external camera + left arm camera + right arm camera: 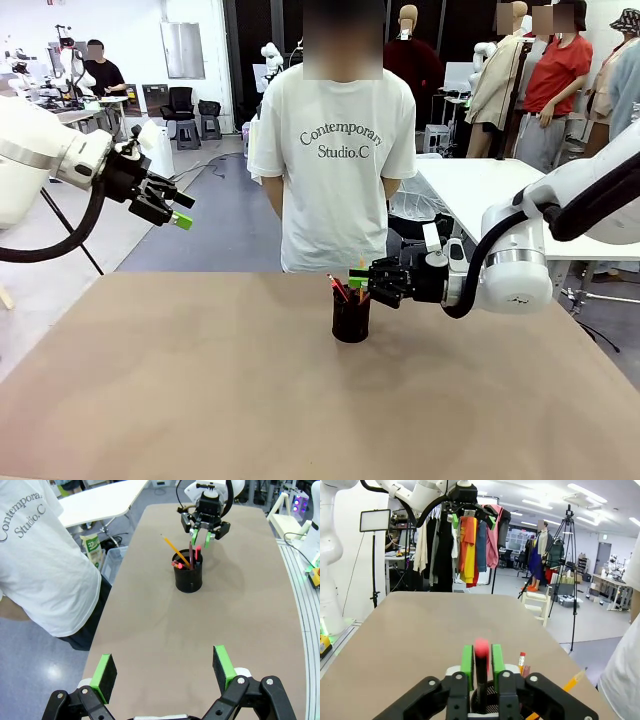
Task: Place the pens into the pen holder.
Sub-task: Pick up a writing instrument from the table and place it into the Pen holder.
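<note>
The black mesh pen holder [351,318] stands near the table's far edge, also in the left wrist view [188,579]. My right gripper [362,275] hovers just above it, shut on the black pen with red tip [481,649], whose lower end dips into the pen holder [491,706]. The orange-yellow pencil [175,550] and the dark red-brown pen [191,553] lean inside the cup. My left gripper [181,211] hangs open and empty, high above the table's left side, its green pads [105,671] wide apart.
A person in a white T-shirt [335,160] stands at the far edge just behind the holder, arms behind the back. The brown table [200,390] stretches bare toward me. A white table [480,190] stands beyond at the right.
</note>
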`<state>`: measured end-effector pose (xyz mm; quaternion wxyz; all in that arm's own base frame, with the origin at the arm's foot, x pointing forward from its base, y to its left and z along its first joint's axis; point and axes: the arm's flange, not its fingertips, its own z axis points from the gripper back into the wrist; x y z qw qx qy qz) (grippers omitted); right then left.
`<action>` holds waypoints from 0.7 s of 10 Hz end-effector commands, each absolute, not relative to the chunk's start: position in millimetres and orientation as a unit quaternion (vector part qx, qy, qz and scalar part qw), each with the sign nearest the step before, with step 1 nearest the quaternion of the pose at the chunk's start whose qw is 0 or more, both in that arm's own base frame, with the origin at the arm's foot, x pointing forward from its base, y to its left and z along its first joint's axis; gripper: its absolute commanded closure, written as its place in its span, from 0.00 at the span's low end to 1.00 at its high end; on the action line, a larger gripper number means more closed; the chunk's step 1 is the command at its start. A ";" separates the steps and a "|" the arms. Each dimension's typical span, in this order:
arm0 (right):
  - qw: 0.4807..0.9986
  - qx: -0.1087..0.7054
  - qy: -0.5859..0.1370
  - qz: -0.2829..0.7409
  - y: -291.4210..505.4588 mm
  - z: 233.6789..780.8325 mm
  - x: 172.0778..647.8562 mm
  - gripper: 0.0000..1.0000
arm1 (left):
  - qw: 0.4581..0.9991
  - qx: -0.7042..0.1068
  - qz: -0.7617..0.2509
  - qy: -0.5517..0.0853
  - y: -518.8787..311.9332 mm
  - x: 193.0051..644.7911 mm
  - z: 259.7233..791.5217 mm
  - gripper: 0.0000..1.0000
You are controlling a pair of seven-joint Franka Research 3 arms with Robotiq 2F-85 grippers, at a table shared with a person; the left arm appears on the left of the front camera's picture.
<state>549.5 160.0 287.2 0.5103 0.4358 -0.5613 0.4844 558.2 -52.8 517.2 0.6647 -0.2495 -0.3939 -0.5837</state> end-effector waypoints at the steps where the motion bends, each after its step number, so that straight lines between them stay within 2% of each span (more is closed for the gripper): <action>1: 0.511 0.436 -0.564 0.480 162.9 292.7 553.7 0.23 | 0.663 -0.249 -0.585 -0.395 -50.7 557.5 517.4 0.00; 2: 0.513 0.432 -0.565 0.480 162.1 293.8 554.0 0.04 | 0.663 -0.249 -0.585 -0.395 -50.7 557.5 517.4 0.00; 3: 0.514 0.432 -0.565 0.480 161.4 294.4 554.4 0.00 | 0.663 -0.249 -0.585 -0.395 -50.7 557.5 517.4 0.00; 7: 0.512 0.436 -0.560 0.484 159.8 299.3 555.0 0.00 | 0.663 -0.249 -0.585 -0.395 -50.7 557.5 517.4 0.00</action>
